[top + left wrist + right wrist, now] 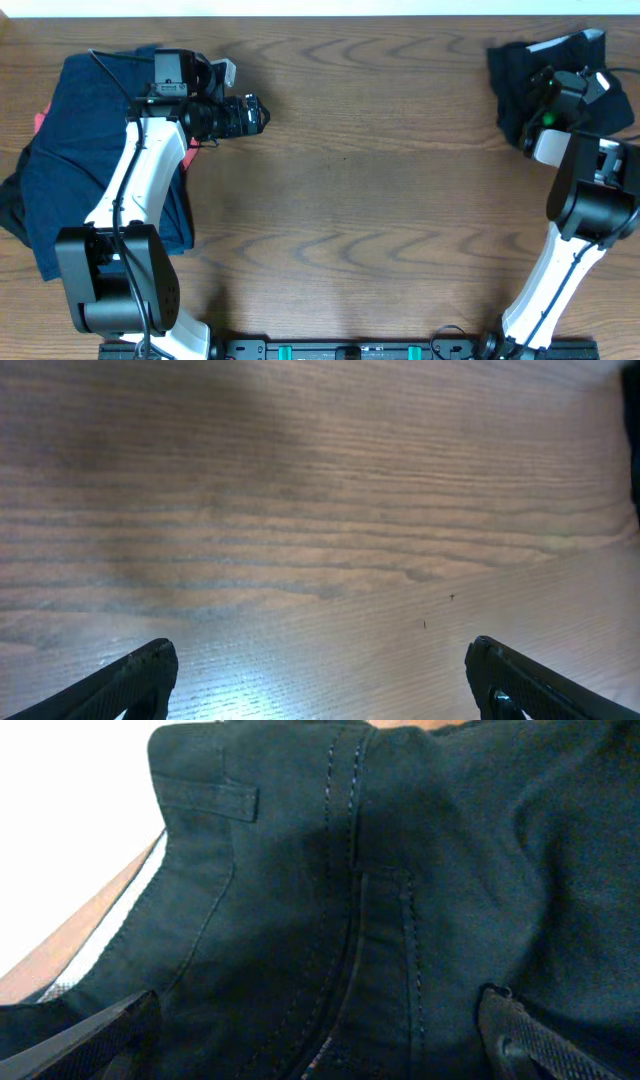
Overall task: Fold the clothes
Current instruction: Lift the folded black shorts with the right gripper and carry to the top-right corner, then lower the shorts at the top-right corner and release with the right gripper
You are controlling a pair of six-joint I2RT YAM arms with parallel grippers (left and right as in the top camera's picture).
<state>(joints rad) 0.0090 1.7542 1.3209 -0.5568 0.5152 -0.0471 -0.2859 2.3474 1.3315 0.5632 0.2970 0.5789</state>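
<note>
A dark navy garment (70,150) lies in a rumpled heap at the table's left, with a bit of red cloth (41,122) at its edge. My left gripper (258,113) is open and empty over bare wood to the right of that heap; its fingers (320,680) frame only tabletop. A black pair of pants (520,75) lies bunched at the far right corner. My right gripper (545,85) is open right above it; in the right wrist view the pants' waistband and seams (350,900) fill the frame between the fingers (320,1040).
The wooden table (380,200) stretches between the two heaps. Its far edge meets a white surface (70,820) just beyond the pants. The arm bases stand at the front edge.
</note>
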